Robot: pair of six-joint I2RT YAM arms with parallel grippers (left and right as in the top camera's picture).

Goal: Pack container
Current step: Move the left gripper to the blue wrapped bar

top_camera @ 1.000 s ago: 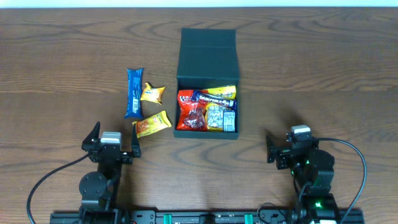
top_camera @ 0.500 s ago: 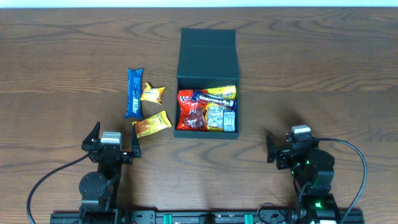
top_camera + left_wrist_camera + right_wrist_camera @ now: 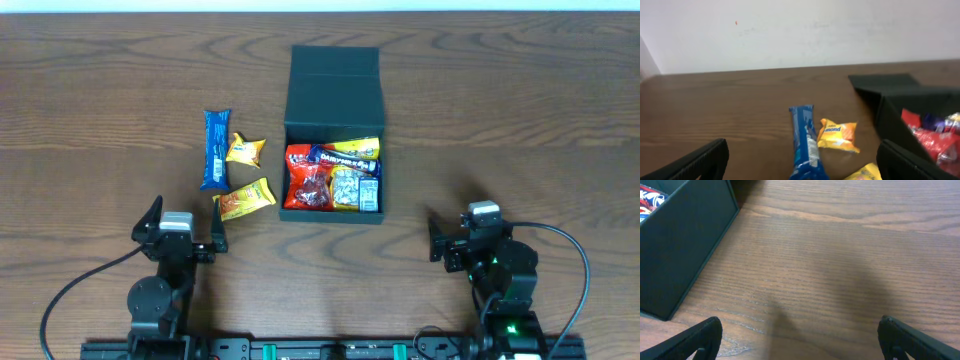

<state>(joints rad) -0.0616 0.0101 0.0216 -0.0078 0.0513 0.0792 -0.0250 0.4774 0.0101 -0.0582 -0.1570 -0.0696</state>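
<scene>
1. The container (image 3: pixel 334 90) sits mid-table (image 3: pixel 520 120), flap lid open, with snack packets (image 3: pixel 330 178) inside.
2. The left gripper (image 3: pixel 184 230) is near the front edge, jaws wide apart, holding nothing.
3. The right gripper (image 3: pixel 468 240) is right of the container, jaws wide apart, holding nothing.

The container (image 3: pixel 334 80) is a matte dark teal-black, the table (image 3: pixel 520 120) a brown, streaky wood grain, one packet inside (image 3: pixel 307 185) red and another (image 3: pixel 345 188) pale whitish-green, the bar (image 3: pixel 215 149) glossy blue, the small packet (image 3: pixel 245 150) yellow, the larger packet (image 3: pixel 246 199) orange-yellow.
</scene>
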